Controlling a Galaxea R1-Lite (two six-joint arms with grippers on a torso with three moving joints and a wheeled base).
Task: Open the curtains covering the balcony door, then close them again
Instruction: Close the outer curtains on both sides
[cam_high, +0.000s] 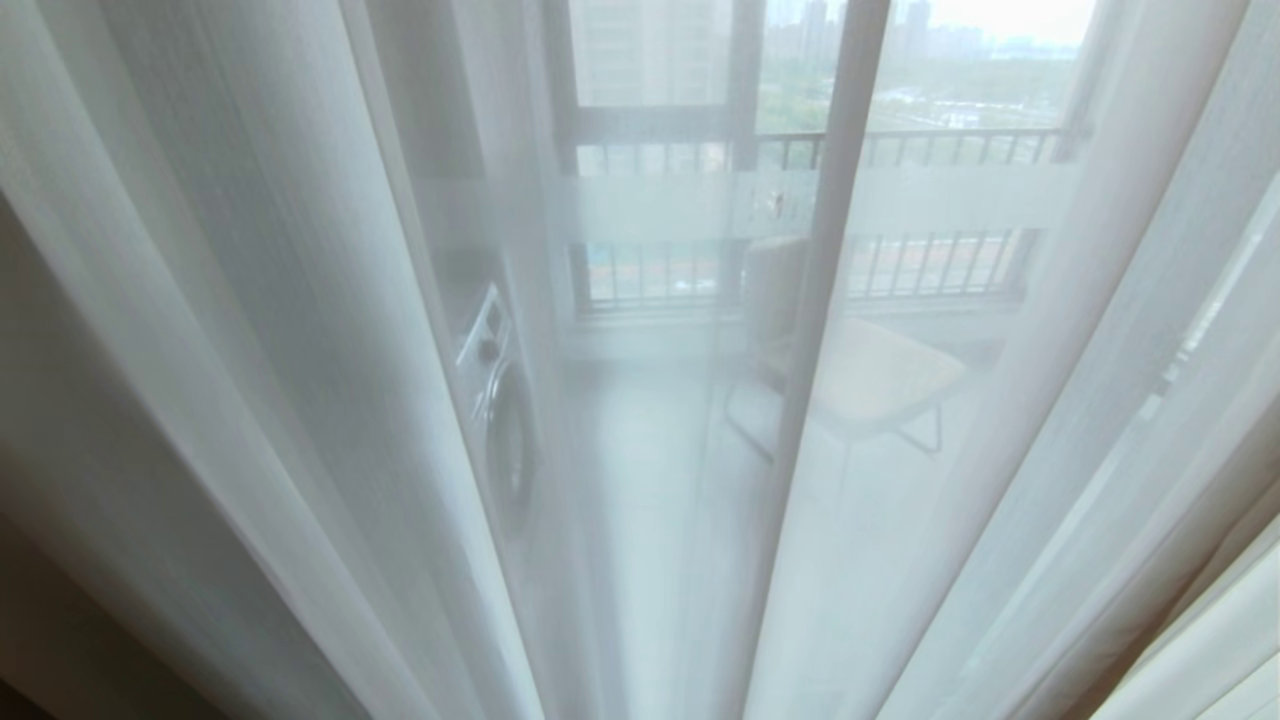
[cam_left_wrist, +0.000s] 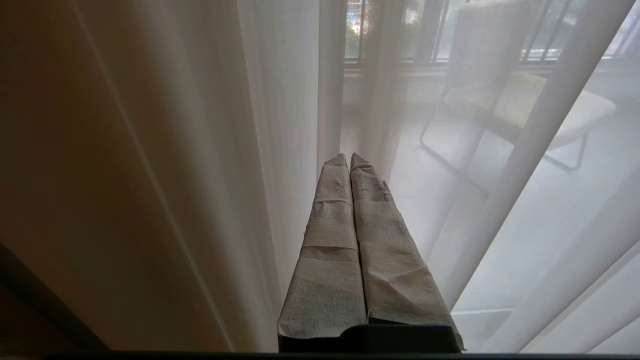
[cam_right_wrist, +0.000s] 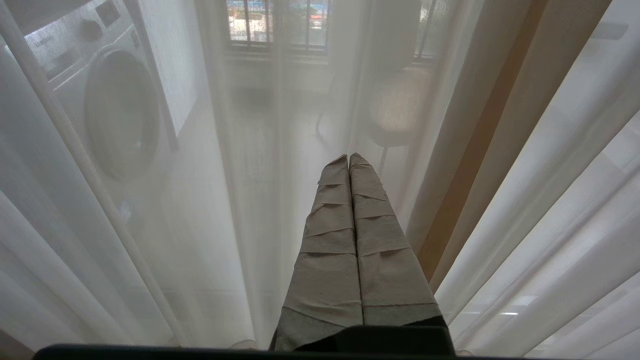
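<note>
**Sheers Drawn Across Door; Both Arms Idle, Nothing Gripped**

Balcony floor, railing and skyline show only as a haze, because the curtains (cam_high: 300, 330) hang fully drawn in front of the robot. Only the thin white sheer layer spans the middle; a strip of the thicker beige fabric shows at the lower right edge of the head view, beside the sheers. Pleats fall straight and undisturbed, which suggests opening has not begun.

Directly behind the curtains stands the balcony door (cam_high: 850, 200), its upright frame member and frosted horizontal band visible through the cloth. Beyond the door, a washing machine (cam_high: 495, 400) sits to its left and a chair (cam_high: 870, 375) to its right, both on the balcony.

Nearer than the curtains, the left gripper (cam_left_wrist: 348, 160) points at the folds with its wrapped fingers pressed together on nothing. The right gripper (cam_right_wrist: 348, 160) is likewise pressed together and empty, aimed at the sheers close to a beige fold. Neither is seen touching the fabric. Judgement: the arms are parked, and a seam or edge must be found before any pull.
</note>
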